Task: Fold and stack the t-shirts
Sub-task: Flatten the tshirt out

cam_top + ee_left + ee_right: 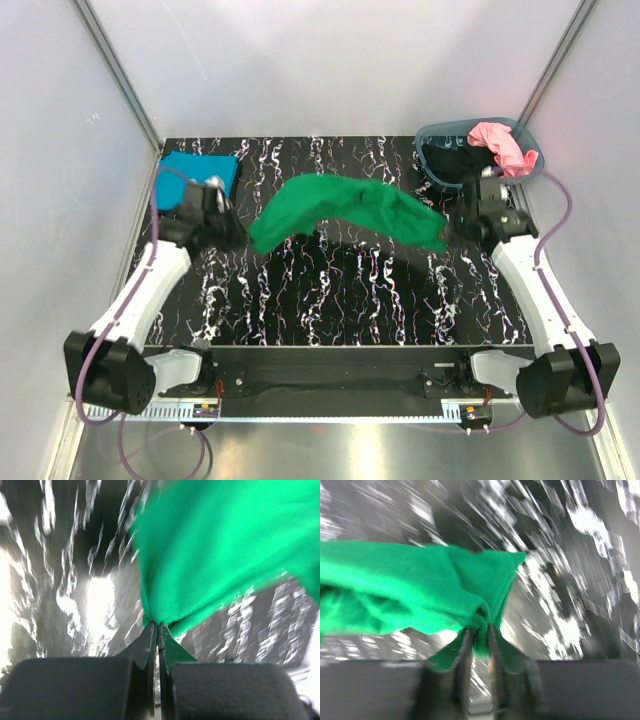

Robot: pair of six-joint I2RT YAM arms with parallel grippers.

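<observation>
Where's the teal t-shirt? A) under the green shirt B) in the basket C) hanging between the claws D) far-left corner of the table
D: the teal t-shirt lies flat at the far-left corner of the table, apart from the green t-shirt and the basket.

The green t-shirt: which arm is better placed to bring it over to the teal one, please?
Probably the left: the left gripper pinches the green t-shirt beside the teal t-shirt; the right gripper sits far across by the basket.
</observation>
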